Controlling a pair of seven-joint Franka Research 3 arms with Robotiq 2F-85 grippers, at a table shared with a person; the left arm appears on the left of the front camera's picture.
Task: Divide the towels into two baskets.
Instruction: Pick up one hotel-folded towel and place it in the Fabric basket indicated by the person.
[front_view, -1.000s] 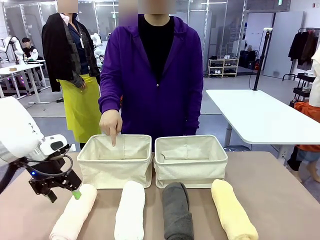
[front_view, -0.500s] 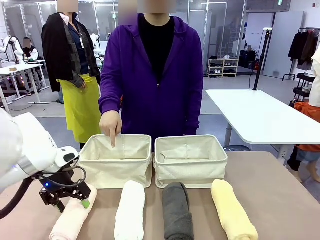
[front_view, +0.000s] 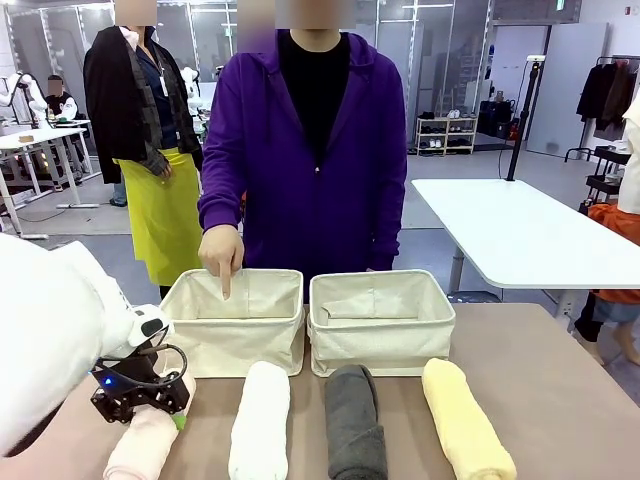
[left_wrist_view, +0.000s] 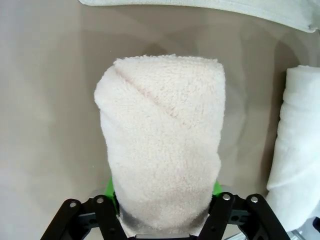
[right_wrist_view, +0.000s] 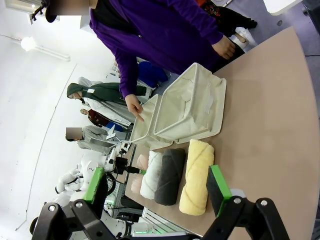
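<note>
Four rolled towels lie in a row near the table's front edge: pale peach (front_view: 140, 448), white (front_view: 260, 420), dark grey (front_view: 355, 425) and yellow (front_view: 465, 420). My left gripper (front_view: 150, 412) is down over the peach towel (left_wrist_view: 160, 145), its green pads pressing both sides of the roll, which still rests on the table. Behind the row stand two cream baskets, left (front_view: 230, 345) and right (front_view: 385, 348), both with nothing inside. My right gripper (right_wrist_view: 157, 192) hangs open high over the table's right side, nothing between its fingers.
A person in a purple hoodie stands at the far side. Their hand (front_view: 222, 255) points a finger down into the left basket. The white towel (left_wrist_view: 297, 155) lies close beside the peach one. Bare tabletop (front_view: 570, 400) stretches to the right of the yellow towel.
My left arm has come down and to the right onto the peach towel, and its jaws have closed in on the roll. The pointing hand and the other towels stay put.
</note>
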